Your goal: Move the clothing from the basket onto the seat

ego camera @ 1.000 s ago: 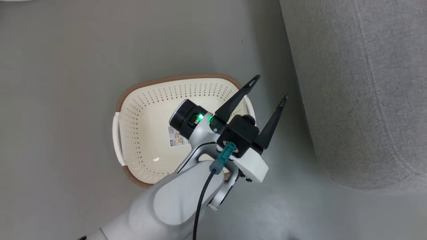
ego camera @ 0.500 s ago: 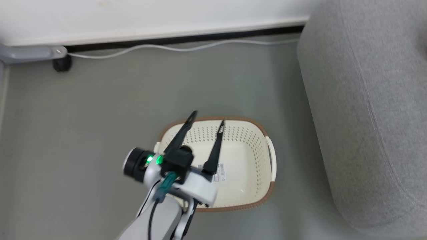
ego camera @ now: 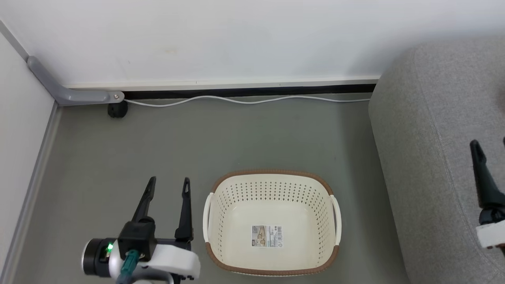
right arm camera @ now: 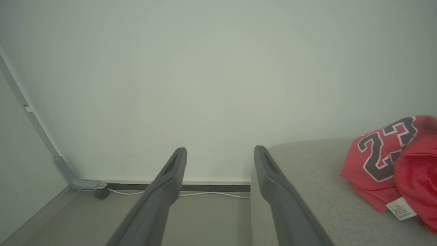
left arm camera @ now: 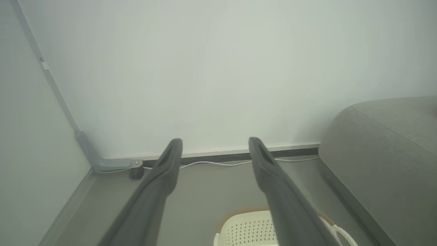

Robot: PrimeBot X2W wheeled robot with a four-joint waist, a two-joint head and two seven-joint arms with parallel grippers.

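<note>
The cream basket (ego camera: 271,172) stands on the floor with nothing inside but the paper label (ego camera: 267,236) on its bottom. My left gripper (ego camera: 168,182) hangs open just left of it, and in the left wrist view the left gripper (left arm camera: 215,141) points at the wall with the basket (left arm camera: 245,229) below. The red clothing (right arm camera: 392,160) with "23" lies bunched on the grey seat (right arm camera: 314,177), right of my open right gripper (right arm camera: 220,150). In the head view the right gripper (ego camera: 490,144) is over the seat (ego camera: 434,157) at the right edge.
A white wall closes the back, with a white cable (ego camera: 244,100) along its dark baseboard. A grey bracket with a black caster (ego camera: 117,109) sits in the back left corner beside a side wall. Grey floor lies between basket and wall.
The head camera has risen and turned, bringing the wall into view. My left gripper has gone from over the basket to its left side. The right gripper has come into view over the seat.
</note>
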